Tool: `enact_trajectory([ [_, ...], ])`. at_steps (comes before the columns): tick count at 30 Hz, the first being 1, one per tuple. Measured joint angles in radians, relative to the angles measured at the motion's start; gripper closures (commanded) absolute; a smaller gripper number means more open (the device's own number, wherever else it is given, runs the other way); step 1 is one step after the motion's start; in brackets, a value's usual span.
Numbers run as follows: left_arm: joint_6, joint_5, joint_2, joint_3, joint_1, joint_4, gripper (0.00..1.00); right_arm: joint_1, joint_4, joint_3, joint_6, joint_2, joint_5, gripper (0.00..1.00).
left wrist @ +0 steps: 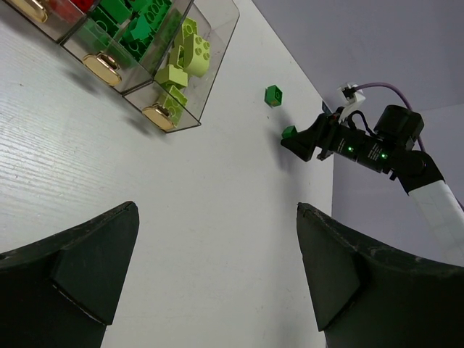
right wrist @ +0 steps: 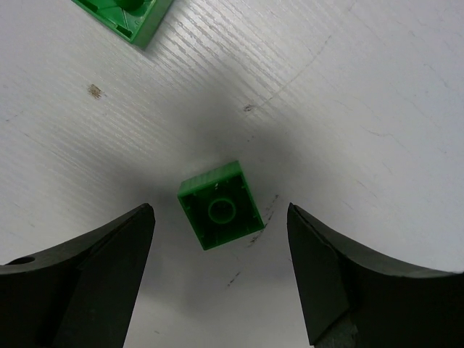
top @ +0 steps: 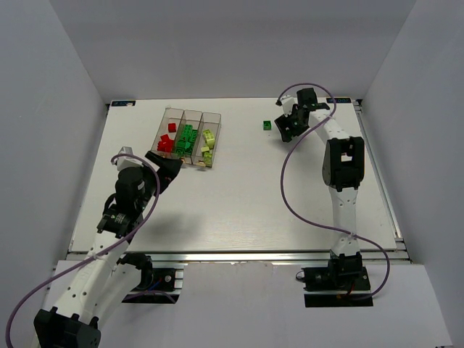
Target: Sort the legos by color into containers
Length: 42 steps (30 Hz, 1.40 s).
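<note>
While the right jaws stood spread low over the bench [top: 246, 203], 1 dark green brick [right wrist: 220, 205] lay hollow side up between them, touching neither. A 2nd green brick [top: 267, 125] lay loose nearby. The 3 joined bins [top: 193, 112] held red bricks [top: 165, 143] on the left, green bricks [top: 186, 139] in the middle and pale yellow-green bricks [top: 208, 145] on the right. The left jaws, spread and empty, hovered near the bins' near end.

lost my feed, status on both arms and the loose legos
Left gripper open, empty, short of the bins. Right gripper open, straddling a green lego on the table, not touching. Second green lego loose beside it. Nothing in the way.
</note>
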<state>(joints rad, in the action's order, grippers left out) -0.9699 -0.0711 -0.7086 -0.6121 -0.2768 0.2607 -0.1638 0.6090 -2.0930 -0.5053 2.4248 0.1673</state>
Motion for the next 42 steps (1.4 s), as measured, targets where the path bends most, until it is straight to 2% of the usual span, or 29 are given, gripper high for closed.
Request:
enact_trajectory([
  [7,-0.001,0.000,-0.006,0.000,0.000,-0.002,0.02,0.000,0.002,-0.006,-0.014,0.015,0.018,0.28],
  [12,-0.005,0.000,-0.011,0.000,0.000,-0.008,0.02,0.000,0.003,-0.013,-0.029,0.020,0.035,0.40],
  [16,-0.007,0.000,-0.025,0.000,0.000,-0.008,0.02,0.000,0.003,-0.013,-0.045,0.020,0.052,0.57],
  [21,-0.007,0.000,-0.038,0.000,0.000,-0.014,0.02,0.000,-0.018,0.008,-0.073,0.012,0.095,0.68],
  [27,0.001,-0.001,-0.040,-0.003,0.000,-0.014,0.02,-0.002,-0.064,0.154,-0.087,-0.085,0.191,0.82],
  [30,0.015,-0.009,-0.040,-0.020,0.000,-0.007,0.02,-0.011,-0.093,0.229,-0.090,-0.170,0.261,0.98],
  [36,0.049,-0.043,-0.022,-0.073,0.000,0.002,0.02,-0.098,-0.180,0.352,-0.085,-0.379,0.391,1.00],
  [42,0.072,-0.070,0.011,-0.092,0.000,0.015,0.02,-0.303,-0.294,0.361,-0.024,-0.459,0.463,1.00],
])
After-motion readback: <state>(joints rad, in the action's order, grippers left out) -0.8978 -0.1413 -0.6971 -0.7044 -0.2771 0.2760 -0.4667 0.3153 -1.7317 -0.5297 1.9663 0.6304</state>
